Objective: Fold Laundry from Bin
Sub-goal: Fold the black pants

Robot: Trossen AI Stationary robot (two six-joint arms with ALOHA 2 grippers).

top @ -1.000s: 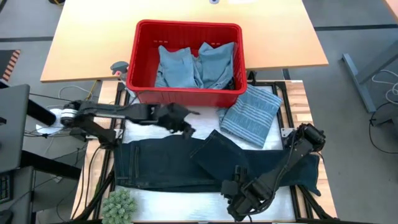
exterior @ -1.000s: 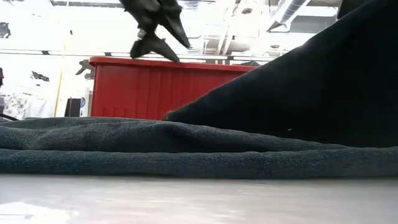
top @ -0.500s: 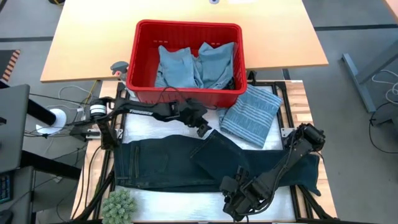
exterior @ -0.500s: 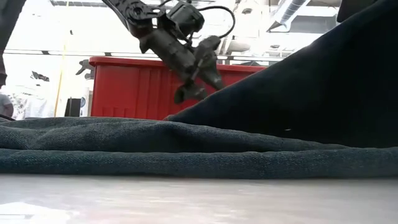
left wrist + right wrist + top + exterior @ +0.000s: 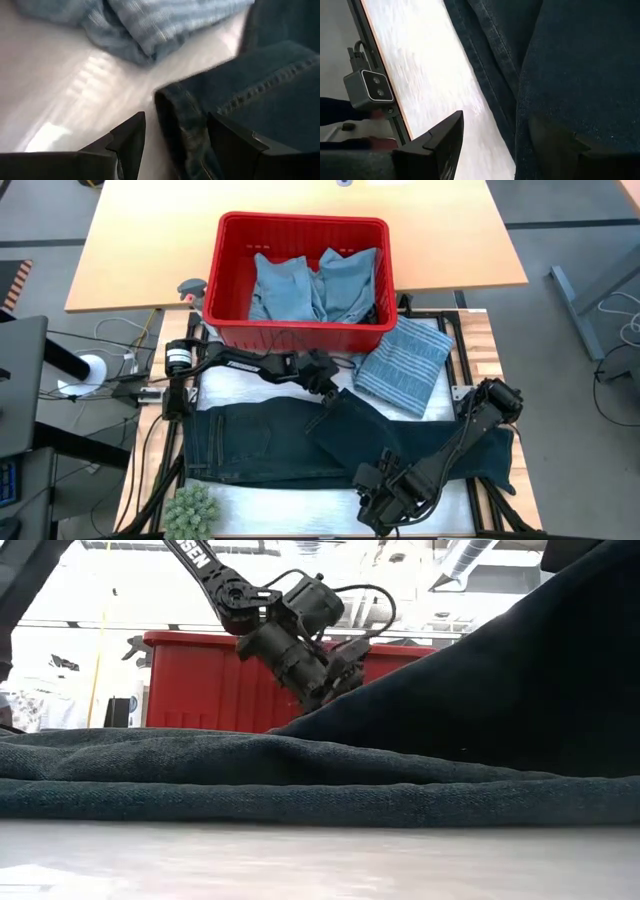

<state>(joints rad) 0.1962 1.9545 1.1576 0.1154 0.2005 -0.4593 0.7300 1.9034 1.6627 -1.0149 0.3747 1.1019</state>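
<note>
My left gripper (image 5: 327,387) hangs low over the white table top (image 5: 250,385), just in front of the red bin (image 5: 300,330). Its fingers (image 5: 131,140) stand apart, with the hemmed corner of the dark jeans (image 5: 185,125) lying between them, not yet pinched. The jeans (image 5: 260,445) lie spread across the table, one part folded over near the middle. My right gripper (image 5: 385,498) hovers at the near edge of the table above the jeans, its fingers (image 5: 447,142) also apart and one side over the denim (image 5: 570,75). The striped cloth (image 5: 405,365) lies folded beside the bin's right front corner. Light blue garments (image 5: 315,285) sit bunched inside the bin.
</note>
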